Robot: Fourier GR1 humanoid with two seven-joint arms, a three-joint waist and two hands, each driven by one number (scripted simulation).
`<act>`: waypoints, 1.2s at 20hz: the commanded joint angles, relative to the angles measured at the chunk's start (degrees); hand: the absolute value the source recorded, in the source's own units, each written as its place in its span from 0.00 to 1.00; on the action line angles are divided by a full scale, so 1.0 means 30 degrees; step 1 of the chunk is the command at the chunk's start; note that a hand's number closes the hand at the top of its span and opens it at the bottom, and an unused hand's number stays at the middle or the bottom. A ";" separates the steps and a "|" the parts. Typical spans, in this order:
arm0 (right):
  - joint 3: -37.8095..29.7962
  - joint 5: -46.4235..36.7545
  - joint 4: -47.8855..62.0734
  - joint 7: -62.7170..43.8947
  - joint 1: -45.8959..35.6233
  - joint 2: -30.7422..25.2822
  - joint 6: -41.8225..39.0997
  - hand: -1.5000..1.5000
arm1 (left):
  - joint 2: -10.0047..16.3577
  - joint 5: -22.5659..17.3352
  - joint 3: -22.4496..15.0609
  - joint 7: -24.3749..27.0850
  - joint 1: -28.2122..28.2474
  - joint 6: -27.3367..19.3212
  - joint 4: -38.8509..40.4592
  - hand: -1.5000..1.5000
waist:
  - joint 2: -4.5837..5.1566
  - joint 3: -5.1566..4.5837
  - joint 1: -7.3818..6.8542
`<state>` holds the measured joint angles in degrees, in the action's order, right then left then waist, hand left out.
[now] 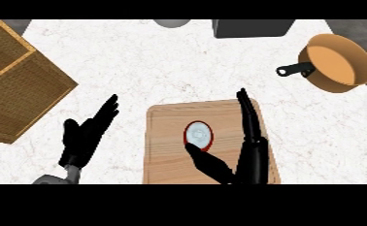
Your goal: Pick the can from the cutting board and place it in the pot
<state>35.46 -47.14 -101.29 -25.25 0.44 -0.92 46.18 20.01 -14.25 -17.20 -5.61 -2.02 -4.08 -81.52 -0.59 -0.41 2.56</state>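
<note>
A red can (198, 135) with a pale silver top stands upright on the wooden cutting board (166, 142), near the board's middle. My right hand (251, 142) is over the board's right side, fingers straight and pointing away from me, just right of the can. Its thumb (208, 162) reaches under the can's near edge, so the can sits in the gap between thumb and fingers. The orange pot (335, 62) with a black handle (295, 70) stands at the far right. My left hand (86, 135) rests open on the counter, left of the board.
A wicker basket (25, 87) fills the left edge. A dark grey box (252, 27) and a grey round object (172, 23) sit at the far edge. Bare marble counter lies between the board and the pot.
</note>
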 commanded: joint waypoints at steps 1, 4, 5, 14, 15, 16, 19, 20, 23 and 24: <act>0.0342 -0.1895 -0.1559 -0.5816 -0.0535 0.0291 -0.2464 0.00 | -0.0086 -0.0167 0.0328 -0.0049 -0.0637 0.0226 0.0550 0.50 | 0.0095 -0.0001 -0.0327; 0.0884 -0.2870 -0.3444 -0.9847 -0.1191 0.0299 -0.4283 0.00 | -0.0398 0.0502 0.0006 0.0189 -0.1022 0.0137 0.1321 0.50 | 0.0150 0.0053 -0.0442; 0.1244 -0.3436 -0.3305 -1.1354 -0.2196 0.0300 -0.3859 0.00 | -0.0035 -0.0098 0.0500 0.0004 -0.1402 0.0949 0.1341 0.50 | 0.0169 0.0079 -0.0663; 0.1484 0.1248 -0.0820 -1.4850 -0.4101 0.0303 -0.7480 0.00 | -0.1262 0.0672 -0.0134 -0.0468 -0.1878 0.0309 0.1348 0.50 | 0.0260 0.0126 -0.0998; 0.1062 0.1555 0.0487 -1.3561 -0.3394 0.0303 -0.7032 0.00 | -0.0645 0.0195 0.0389 -0.0750 -0.1659 0.0749 0.0673 0.50 | 0.0250 0.0140 -0.1059; 0.2390 0.1211 -0.0094 -1.4374 -0.3011 0.0303 -0.6756 0.00 | -0.1109 0.0769 0.0144 0.0502 -0.1354 0.0684 0.1730 0.50 | 0.0221 0.0126 -0.0925; 0.0434 0.2302 0.0951 -1.1341 -0.2307 -0.0123 -0.6905 0.00 | -0.1216 0.1231 0.0067 -0.1448 -0.1348 0.0139 0.0046 0.50 | 0.0201 0.0148 -0.0910; 0.0693 0.1333 0.0323 -1.2035 -0.1982 0.0231 -0.6924 0.00 | -0.0095 0.0014 0.1515 -0.0077 -0.1024 0.2355 0.1097 0.50 | 0.0194 0.0136 -0.0865; 0.0300 0.1080 -0.0217 -1.0465 -0.0848 -0.0739 -0.6531 0.00 | -0.1047 0.0674 0.1672 -0.0585 -0.1287 0.1923 0.1004 0.50 | 0.0187 0.0138 -0.0821; 0.0648 -0.0380 -0.0626 -1.1827 -0.1118 0.0161 -0.6828 0.00 | -0.1819 0.1817 0.1151 0.0118 -0.1378 0.1372 0.1681 0.50 | 0.0184 0.0134 -0.0804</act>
<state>38.16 -44.98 -101.07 -58.44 -4.40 -0.88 27.49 16.50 -11.40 -14.45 -6.70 -5.54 -0.18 -78.55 0.00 0.00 -0.03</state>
